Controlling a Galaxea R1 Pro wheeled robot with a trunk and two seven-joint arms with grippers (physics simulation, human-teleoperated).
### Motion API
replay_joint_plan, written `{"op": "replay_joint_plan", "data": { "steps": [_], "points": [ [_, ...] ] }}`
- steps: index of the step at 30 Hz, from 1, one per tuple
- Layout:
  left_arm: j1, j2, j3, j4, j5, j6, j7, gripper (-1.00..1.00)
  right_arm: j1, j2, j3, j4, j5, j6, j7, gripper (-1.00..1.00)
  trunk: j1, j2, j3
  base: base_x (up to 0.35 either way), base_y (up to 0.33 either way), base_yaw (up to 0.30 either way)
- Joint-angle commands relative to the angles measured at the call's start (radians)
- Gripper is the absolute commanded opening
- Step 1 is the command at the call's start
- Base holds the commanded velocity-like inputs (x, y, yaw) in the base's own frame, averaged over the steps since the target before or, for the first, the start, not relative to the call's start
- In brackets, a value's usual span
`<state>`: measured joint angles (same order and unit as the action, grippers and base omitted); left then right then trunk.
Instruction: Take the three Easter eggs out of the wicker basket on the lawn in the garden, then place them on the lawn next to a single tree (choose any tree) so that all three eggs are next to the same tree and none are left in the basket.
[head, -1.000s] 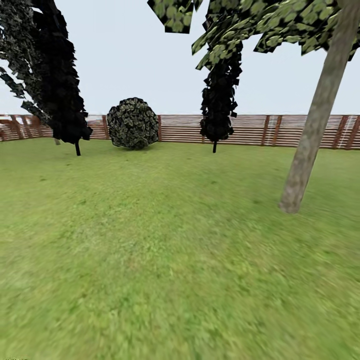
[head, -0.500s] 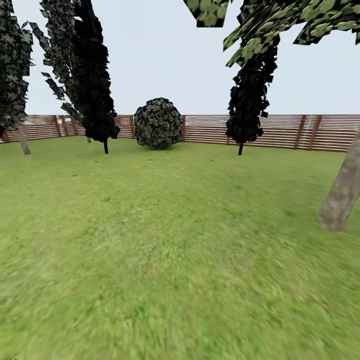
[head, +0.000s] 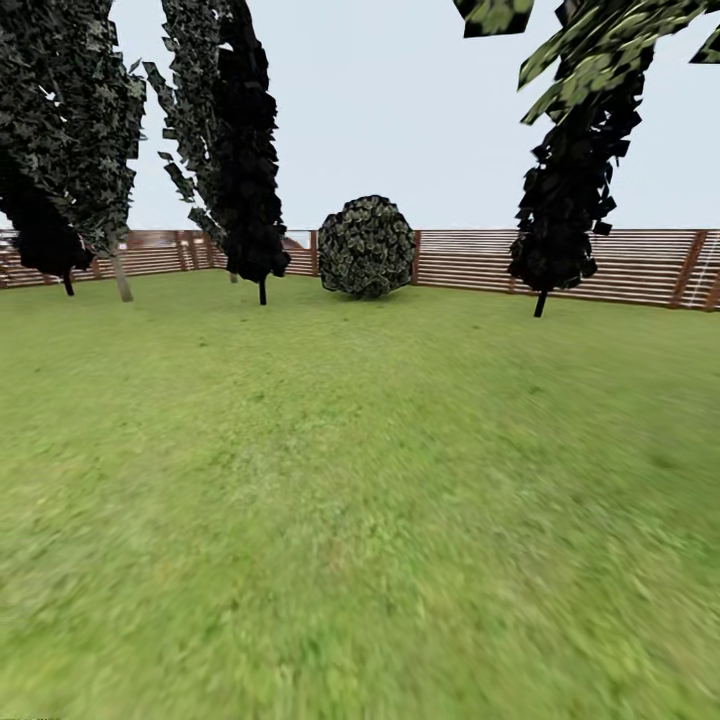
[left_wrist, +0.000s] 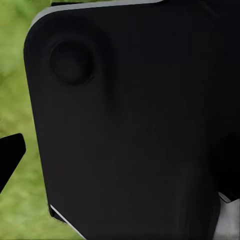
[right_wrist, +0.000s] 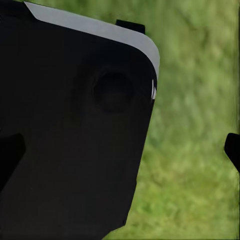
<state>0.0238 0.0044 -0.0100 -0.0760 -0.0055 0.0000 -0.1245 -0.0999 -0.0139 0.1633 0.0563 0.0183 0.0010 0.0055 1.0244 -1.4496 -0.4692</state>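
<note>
Robot turning left on the spot on the lawn (head: 330, 480). Ahead: slat fence (head: 600, 262), round bush (head: 367, 246), dark cone trees (head: 240, 150). Eggs and basket not located; no placement evidenced, so the task appears outstanding. Jaws' state: cannot tell.

- Left wrist view: a broad black robot panel (left_wrist: 130, 125) with a round recess sits right in front of the lens, and one dark fingertip (left_wrist: 10, 155) pokes in at the edge.
- Right wrist view: a similar black panel (right_wrist: 70, 135), a dark fingertip (right_wrist: 232, 147) at the far edge.
- Can't judge either grip from here.
</note>
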Motion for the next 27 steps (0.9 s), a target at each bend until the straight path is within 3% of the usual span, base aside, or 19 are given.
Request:
{"op": "replay_joint_plan", "data": {
  "steps": [1,27],
  "points": [
    [0.001,0.000,-0.001,-0.002,-0.001,0.000,-0.003,1.00,-0.001,0.000,0.005,0.002,0.002,0.000,0.001,1.00,0.001,0.000,-0.001,0.334,0.000,0.297],
    [0.001,-0.001,-0.001,-0.002,-0.001,0.000,-0.003,1.00,-0.001,0.000,0.005,0.002,0.003,0.001,0.001,1.00,0.001,0.000,-0.001,0.332,0.000,0.296]
  ]
}}
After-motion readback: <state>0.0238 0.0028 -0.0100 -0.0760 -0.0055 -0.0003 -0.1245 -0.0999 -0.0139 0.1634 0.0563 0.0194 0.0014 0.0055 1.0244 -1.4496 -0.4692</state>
